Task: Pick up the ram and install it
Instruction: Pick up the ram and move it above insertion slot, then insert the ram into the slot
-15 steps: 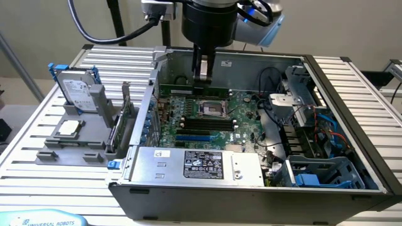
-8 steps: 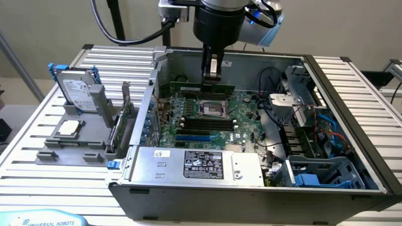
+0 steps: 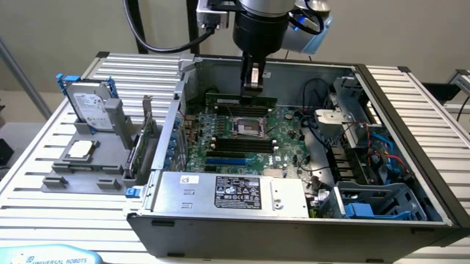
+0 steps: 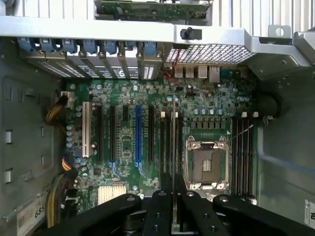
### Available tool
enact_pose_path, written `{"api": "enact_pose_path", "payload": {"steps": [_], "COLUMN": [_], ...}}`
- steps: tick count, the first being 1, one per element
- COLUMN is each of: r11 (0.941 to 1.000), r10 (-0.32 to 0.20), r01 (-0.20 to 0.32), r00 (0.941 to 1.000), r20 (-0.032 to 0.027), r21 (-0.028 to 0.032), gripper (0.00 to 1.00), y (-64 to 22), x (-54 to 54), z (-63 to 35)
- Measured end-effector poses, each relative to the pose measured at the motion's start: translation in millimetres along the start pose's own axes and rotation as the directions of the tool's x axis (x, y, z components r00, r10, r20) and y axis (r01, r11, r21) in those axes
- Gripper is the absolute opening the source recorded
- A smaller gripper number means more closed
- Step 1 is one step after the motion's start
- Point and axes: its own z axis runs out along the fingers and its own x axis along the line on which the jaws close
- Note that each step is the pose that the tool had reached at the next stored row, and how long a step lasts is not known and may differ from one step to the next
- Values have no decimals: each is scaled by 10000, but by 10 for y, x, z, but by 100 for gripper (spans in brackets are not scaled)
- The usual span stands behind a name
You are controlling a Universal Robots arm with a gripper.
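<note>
Pinching the ram [image 3: 229, 100], the tool [image 3: 252, 94] hangs over the motherboard [image 3: 288, 137] (near its socket [image 3: 246, 127]).

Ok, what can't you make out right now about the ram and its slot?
- Whether the ram touches a slot: in the exterior view the ram's own face hides what lies under it; the wrist view looks straight down its thin edge.
- Ram's notch and contacts: too small in the exterior view.
- Latches, open or shut: too small in both views.
</note>
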Motion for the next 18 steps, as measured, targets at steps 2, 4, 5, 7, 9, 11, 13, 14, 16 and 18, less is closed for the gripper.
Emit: {"api": "enact_pose_path", "payload": {"steps": [2, 4, 5, 7, 9, 11, 13, 14, 16, 18], "r11": [10000, 10000, 10000, 10000, 10000, 10000, 10000, 10000, 10000, 10000], "r10": [13, 27, 34, 34, 34, 34, 34, 34, 34, 35], "r01": [-13, -27, -34, -34, -34, -34, -34, -34, -34, -35], "r00": [10000, 10000, 10000, 10000, 10000, 10000, 10000, 10000, 10000, 10000], "r20": [0, 1, -4, -9, -9, -10, -10, -10, -10, -10], "r21": [2, 3, 5, 4, 4, 4, 4, 4, 3, 4], "gripper": [13, 13, 13, 13, 13, 13, 13, 13, 13, 13], "y": [-28, -50, -55, -59, -59, -59, -59, -59, -59, -59], "x": [-22, -48, -64, -70, -70, -70, -70, -70, -70, -70], "z": [29, 59, 70, 73, 74, 74, 73, 73, 73, 73]}}
